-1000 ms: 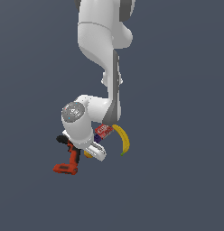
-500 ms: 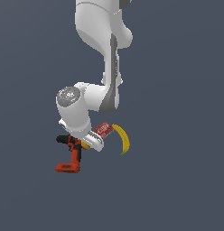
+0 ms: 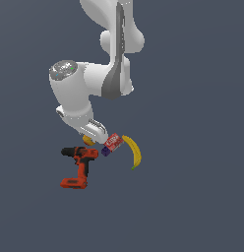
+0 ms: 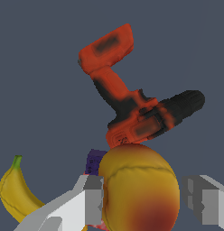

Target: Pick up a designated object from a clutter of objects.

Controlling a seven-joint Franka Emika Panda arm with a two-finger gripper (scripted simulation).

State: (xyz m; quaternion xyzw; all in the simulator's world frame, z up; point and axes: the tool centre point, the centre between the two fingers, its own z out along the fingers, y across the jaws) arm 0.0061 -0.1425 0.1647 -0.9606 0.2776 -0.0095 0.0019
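The small round yellow-orange fruit [image 4: 138, 180] with a red patch sits between my gripper's [image 4: 143, 198] two grey fingers [image 4: 89, 200], which are shut on it. In the exterior view the fruit [image 3: 87, 140] shows just under the white hand, with the gripper [image 3: 90, 137] held a little above the clutter. The red-and-black drill [image 3: 78, 165] lies below it, toward the exterior view's left. The red-and-purple box [image 3: 112, 143] and the yellow banana [image 3: 134, 152] lie toward the exterior view's right.
In the wrist view the drill [image 4: 132, 103] lies beyond the fruit. A purple corner of the box [image 4: 93, 160] and the banana [image 4: 14, 194] show beside the fingers. The plain dark grey floor [image 3: 193, 197] surrounds the clutter.
The arm and hand have risen from low over the clutter. The fruit now shows under the hand, and the box and banana are uncovered.
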